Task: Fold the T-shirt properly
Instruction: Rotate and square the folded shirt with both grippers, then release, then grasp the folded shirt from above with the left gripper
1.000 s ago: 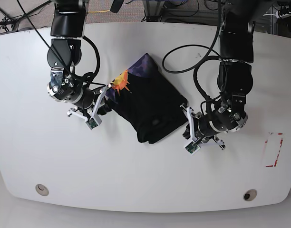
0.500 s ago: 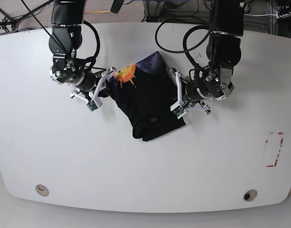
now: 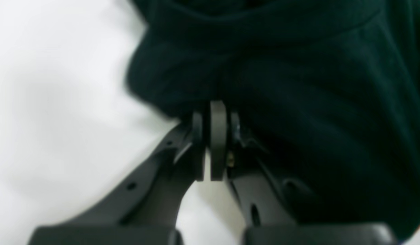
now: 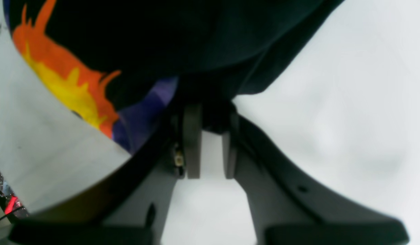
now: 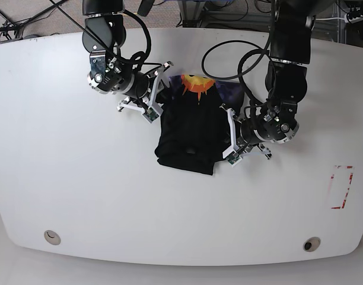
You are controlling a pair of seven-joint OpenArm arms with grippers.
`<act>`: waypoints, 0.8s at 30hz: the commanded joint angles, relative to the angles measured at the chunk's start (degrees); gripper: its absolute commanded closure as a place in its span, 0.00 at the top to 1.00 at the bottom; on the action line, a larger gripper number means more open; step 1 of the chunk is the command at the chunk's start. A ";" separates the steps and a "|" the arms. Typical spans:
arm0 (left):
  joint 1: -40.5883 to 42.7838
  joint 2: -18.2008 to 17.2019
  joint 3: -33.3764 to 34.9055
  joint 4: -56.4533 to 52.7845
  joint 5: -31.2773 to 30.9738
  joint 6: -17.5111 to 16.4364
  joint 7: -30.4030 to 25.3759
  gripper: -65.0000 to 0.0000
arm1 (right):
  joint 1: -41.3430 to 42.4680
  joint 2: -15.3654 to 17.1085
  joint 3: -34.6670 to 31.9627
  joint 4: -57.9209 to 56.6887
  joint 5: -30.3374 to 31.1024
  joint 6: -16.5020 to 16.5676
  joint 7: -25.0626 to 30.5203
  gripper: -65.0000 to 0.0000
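Base view: T-shirt (image 5: 190, 127) folds hide its print's upper half.

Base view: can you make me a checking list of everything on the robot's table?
Surface: white table, bare around the shirt.
Job's things: black T-shirt folded into a small bundle, orange-yellow print at its far edge.
Clutter: red-outlined mark near the table's edge.
Grippers: left tool shut against the shirt's edge; right tool pinching cloth.
Cables: black cables loop over the table.
Surroundings: more cables on the floor beyond.
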 commanded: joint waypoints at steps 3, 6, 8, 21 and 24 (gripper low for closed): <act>-1.35 -1.89 -1.49 9.20 -0.77 -0.23 3.73 0.02 | 1.20 0.80 4.14 5.39 1.35 0.32 -0.43 0.16; -1.26 -2.33 -4.04 11.57 -0.68 -0.23 4.88 0.02 | 3.40 1.33 7.04 6.71 1.44 0.32 -3.33 0.17; -1.26 -3.21 -7.38 11.57 -0.68 -0.23 4.88 0.02 | 6.21 1.50 8.63 6.71 1.44 0.32 -5.44 0.28; -0.82 -1.36 -27.07 11.83 -0.85 -0.31 6.19 0.02 | 13.86 -0.70 8.89 6.44 1.53 0.32 -8.95 0.58; 0.59 -1.36 -29.71 12.27 -0.85 -1.15 7.51 0.02 | 14.12 -1.84 8.89 6.35 1.26 0.32 -10.27 0.57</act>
